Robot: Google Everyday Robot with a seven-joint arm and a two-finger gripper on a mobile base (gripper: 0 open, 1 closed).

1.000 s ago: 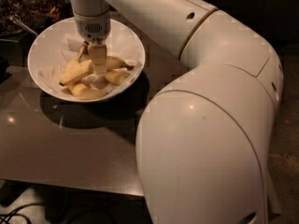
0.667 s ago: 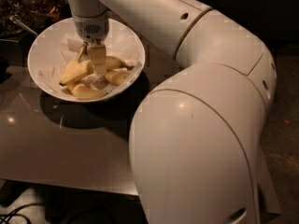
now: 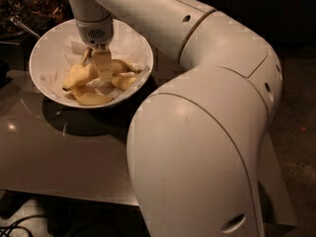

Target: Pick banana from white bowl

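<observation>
The white bowl [image 3: 140, 46] stands at the back left of the grey table, lined with crumpled white paper. Several pale yellow bananas lie in it. The banana [image 3: 78, 76] that looks longest lies curved across the bowl's middle, running under the gripper. My gripper [image 3: 97, 64] hangs straight down from the arm into the bowl. Its tip is right at the banana, at about the level of the pile. Whether it touches or holds the banana is hidden.
My own large white arm [image 3: 197, 132] fills the right half of the view and hides the table there. The grey table top [image 3: 49, 147] stretches in front of the bowl to its near edge. A dark dish with a metal handle [image 3: 22, 26] sits at the back left.
The gripper has stayed in the bowl over the bananas. The arm's big elbow section has shifted a little to the left in the view.
</observation>
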